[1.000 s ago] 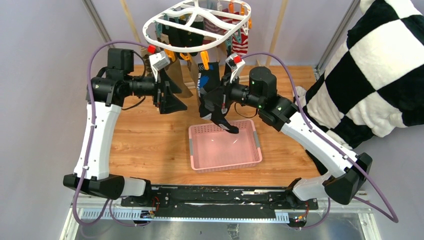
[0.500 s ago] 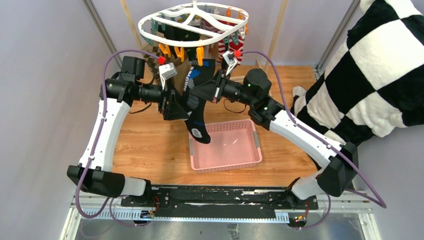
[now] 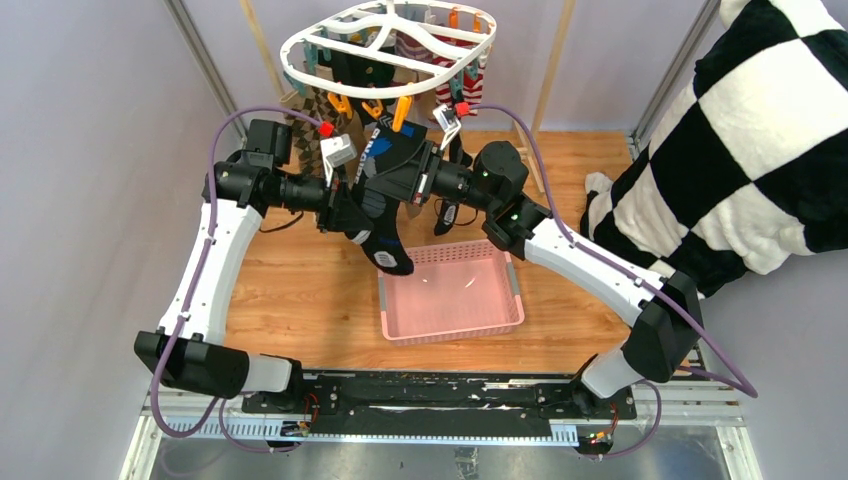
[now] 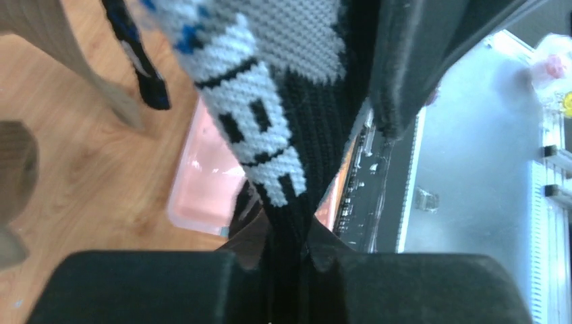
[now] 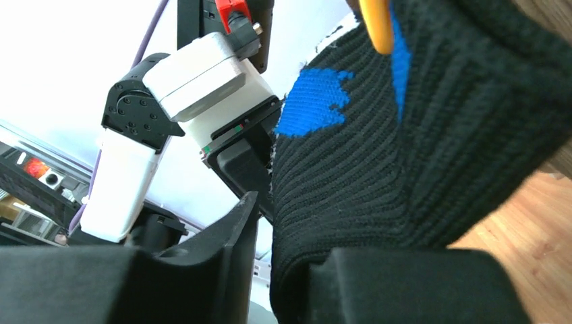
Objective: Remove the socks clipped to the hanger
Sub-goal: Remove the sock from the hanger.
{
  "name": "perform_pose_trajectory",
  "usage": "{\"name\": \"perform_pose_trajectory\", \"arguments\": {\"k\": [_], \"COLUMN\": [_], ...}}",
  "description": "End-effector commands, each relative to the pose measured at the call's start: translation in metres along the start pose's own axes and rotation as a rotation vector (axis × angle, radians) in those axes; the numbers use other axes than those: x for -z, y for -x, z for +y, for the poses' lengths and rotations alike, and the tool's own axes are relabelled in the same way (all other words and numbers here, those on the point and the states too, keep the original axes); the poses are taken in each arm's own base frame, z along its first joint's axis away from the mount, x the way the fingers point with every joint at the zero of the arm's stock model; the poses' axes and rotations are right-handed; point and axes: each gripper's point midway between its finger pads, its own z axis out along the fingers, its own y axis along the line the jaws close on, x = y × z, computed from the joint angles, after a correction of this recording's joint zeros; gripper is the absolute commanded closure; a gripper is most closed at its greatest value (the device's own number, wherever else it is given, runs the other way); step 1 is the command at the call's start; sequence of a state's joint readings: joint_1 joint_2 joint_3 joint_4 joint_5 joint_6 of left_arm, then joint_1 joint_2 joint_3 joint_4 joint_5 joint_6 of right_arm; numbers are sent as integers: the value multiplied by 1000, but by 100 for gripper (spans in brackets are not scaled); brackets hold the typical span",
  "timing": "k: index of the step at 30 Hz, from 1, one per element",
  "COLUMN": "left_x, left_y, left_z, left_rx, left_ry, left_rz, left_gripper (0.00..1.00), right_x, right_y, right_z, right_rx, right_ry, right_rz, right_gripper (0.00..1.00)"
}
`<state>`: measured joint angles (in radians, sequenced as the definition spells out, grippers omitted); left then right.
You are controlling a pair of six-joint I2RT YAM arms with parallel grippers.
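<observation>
early days | left gripper (image 4: 289, 263) and right gripper (image 5: 287, 270) both clamped on black-and-blue knit sock (image 3: 385, 180) | orange clip (image 5: 375, 23) still biting it | other socks (image 3: 478, 88) still hanging off white plastic oval hanger (image 3: 288, 50)

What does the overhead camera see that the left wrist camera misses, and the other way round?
Only overhead: the white hanger and its clips, plus the checkered cloth. Only left wrist: the left gripper shut on the black-and-blue sock, with each knit stitch visible. Both: that sock, the pink basket, the wooden table.
</observation>
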<state>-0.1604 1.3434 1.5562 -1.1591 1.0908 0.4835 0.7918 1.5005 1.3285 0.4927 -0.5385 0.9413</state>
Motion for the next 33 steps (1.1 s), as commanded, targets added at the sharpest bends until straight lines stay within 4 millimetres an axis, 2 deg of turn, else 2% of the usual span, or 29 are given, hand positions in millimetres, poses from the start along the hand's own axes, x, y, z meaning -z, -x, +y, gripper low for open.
{"name": "perform_pose_trajectory", "arguments": {"k": [1,5,8,11,15,21,27,33], "left_x": [9,18,24,29,35,45,52,55], "left_y": [2,4,3,4,4,1,1,1], "left_z": [0,1,-6,-15,-22,-13,-1,1], "left_rx": [-34,-69,-94,-142,-185,-229,-235,-251], "left_ry": [72,137,155,172,194,291,366,382], "left_rz": [8,13,5,-6,-13,21,51,58], "left_gripper": [100,100,100,100,100,100,100,100], "right_x": [6,21,35,39,31,10,-11,-23], "right_y": [3,10,27,46,68,97,109,119], "right_z": [14,0,-11,-15,-12,-12,-13,-22], "right_rx": [45,112,151,170,201,244,239,252], "right_ry": [15,-93,-149,-162,-154,-149,-111,-129], "right_rz": [-21,-44,-100,-133,-160,-203,-219,-239], "right_gripper": [65,38,30,28,27,25,24,26]}}
